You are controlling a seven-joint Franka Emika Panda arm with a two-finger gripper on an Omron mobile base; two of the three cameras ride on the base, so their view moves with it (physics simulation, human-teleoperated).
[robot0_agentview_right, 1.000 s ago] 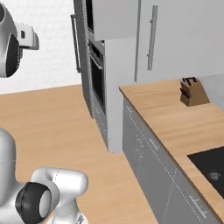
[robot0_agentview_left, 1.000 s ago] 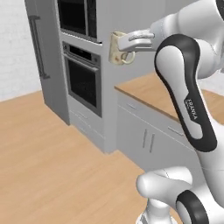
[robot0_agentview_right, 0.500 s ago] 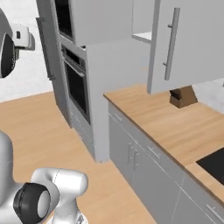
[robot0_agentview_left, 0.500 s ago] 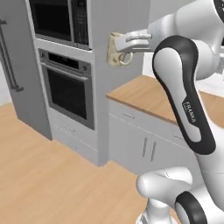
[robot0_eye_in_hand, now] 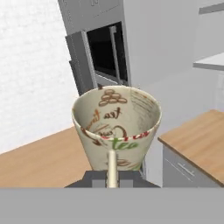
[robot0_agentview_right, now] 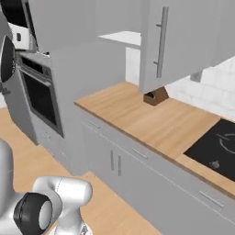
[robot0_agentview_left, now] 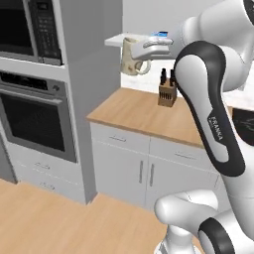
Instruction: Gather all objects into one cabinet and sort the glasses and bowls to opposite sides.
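Gripper [robot0_agentview_left: 141,55]: I read it clenched on the mug's loop handle, raised higher than the wooden counter; in the hand view the handle runs down between the two dark finger tips.
Mug [robot0_agentview_left: 131,63]: beige, printed inside with brown lettering; held upright, mouth facing up.
Mug versus counter [robot0_agentview_left: 149,114]: well clear, out over the floor in front of the counter.
Cabinet ledge [robot0_agentview_left: 124,40]: pale slab well beyond the mug; they do not touch.
Knife block [robot0_agentview_left: 167,94]: on the counter, partly covered by my arm.
Oven column [robot0_agentview_left: 34,84]: cut off at the frame edge.
Blue patch by the hand: too small for me to identify.
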